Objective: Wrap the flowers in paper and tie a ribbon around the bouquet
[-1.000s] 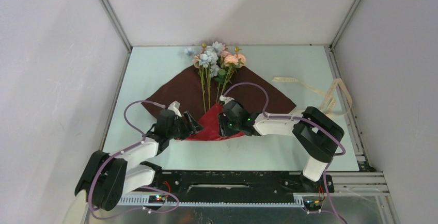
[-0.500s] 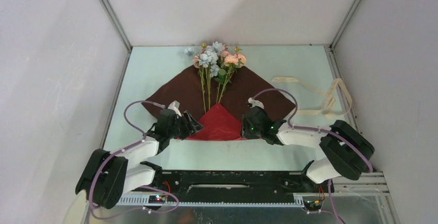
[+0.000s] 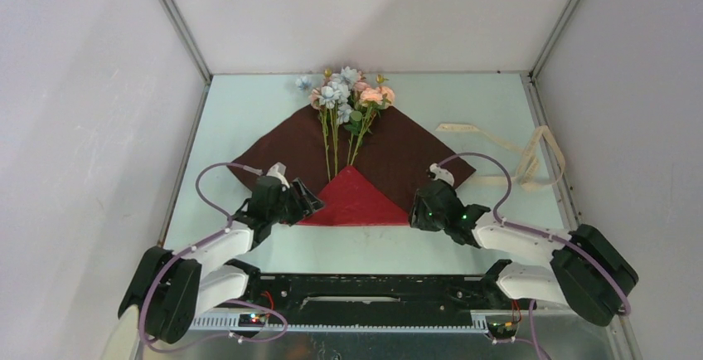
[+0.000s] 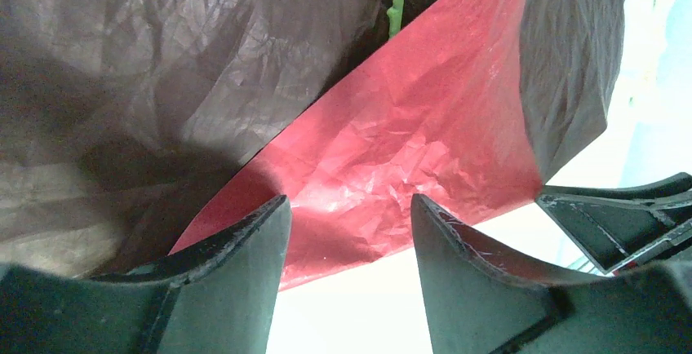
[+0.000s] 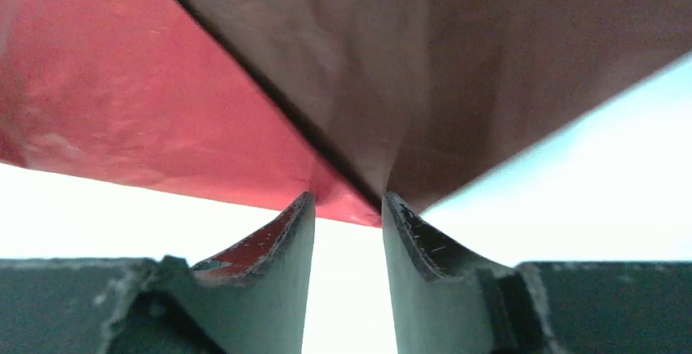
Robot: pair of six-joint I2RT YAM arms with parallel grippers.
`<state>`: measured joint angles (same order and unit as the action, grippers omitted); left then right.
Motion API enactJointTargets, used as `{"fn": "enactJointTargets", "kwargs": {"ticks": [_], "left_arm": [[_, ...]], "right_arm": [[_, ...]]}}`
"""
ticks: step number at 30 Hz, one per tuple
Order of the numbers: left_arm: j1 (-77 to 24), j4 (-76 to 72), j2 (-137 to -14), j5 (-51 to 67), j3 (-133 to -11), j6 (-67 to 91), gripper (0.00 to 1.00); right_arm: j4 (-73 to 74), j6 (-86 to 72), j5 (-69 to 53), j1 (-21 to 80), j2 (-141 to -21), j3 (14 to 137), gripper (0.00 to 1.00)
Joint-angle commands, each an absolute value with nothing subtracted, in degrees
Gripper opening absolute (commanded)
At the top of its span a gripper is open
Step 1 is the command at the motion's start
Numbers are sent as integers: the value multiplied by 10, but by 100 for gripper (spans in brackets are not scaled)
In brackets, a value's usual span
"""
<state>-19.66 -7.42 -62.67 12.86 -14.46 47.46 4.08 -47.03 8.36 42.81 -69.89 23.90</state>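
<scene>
We see the crinkled paper (image 3: 282, 148) spread flat on the table (image 3: 249, 103), matte maroon-brown side up, its near corner folded back into a glossy red triangle. Thin green-stemmed flowers (image 3: 348, 99) lie along its middle, and the flat cream ribbon (image 3: 530, 157) loops to the right. The left gripper (image 4: 351, 203) gapes wide at the fold's left end and grips nothing, while the right gripper (image 5: 347, 199), narrowly parted, brackets the fold's right corner unclamped.

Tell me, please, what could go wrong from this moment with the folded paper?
The red flap of the paper lies loose and might spring open, as the left claw and the right claw stand open. If the right claw pulls the fold corner, the crinkled paper might tear or shift the flowers.
</scene>
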Motion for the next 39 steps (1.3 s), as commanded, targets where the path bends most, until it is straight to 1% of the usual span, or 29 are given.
{"fn": "enactJointTargets", "kwargs": {"ticks": [1, 3, 6, 10, 14, 15, 16, 20, 24, 28, 31, 34, 36, 37, 38, 39], "left_arm": [[-196, -4, -618, 99, -132, 442, 67], [-196, 4, -607, 101, -134, 437, 67], [-197, 10, -593, 106, -135, 435, 67], [-198, 3, -587, 115, -134, 439, 68], [-199, 3, -585, 120, -138, 444, 68], [-199, 3, -582, 118, -139, 446, 68], [-199, 5, -579, 113, -142, 446, 68], [-199, 35, -555, 84, -147, 455, 68], [-199, 65, -520, 58, -144, 469, 70], [-199, 97, -488, 37, -142, 480, 71], [-199, 119, -461, 25, -140, 488, 72], [-199, 155, -423, 11, -139, 499, 75], [-199, 191, -397, 3, -142, 509, 82], [-199, 224, -389, -17, -146, 514, 88], [-199, 241, -375, -25, -148, 527, 91], [-199, 276, -369, -43, -152, 534, 97]], "right_arm": [[179, -390, 121, 412, -635, 267, 40], [186, -351, 109, 411, -609, 304, 42], [134, -324, 62, 437, -591, 344, 43], [32, -303, 22, 494, -629, 400, 43], [-42, -293, -36, 534, -758, 483, 41], [-44, -295, -53, 544, -814, 500, 40], [-54, -300, -62, 547, -864, 528, 39], [-108, -322, -110, 550, -983, 577, 35], [-129, -333, -127, 537, -1058, 613, 30], [-140, -337, -122, 533, -1095, 617, 26], [-145, -357, -141, 527, -1132, 618, 26], [-148, -367, -147, 524, -1151, 617, 25], [-133, -369, -134, 525, -1158, 617, 23], [-129, -370, -129, 526, -1159, 617, 22], [-118, -371, -120, 526, -1160, 617, 21], [-114, -371, -116, 527, -1160, 617, 20]]}}
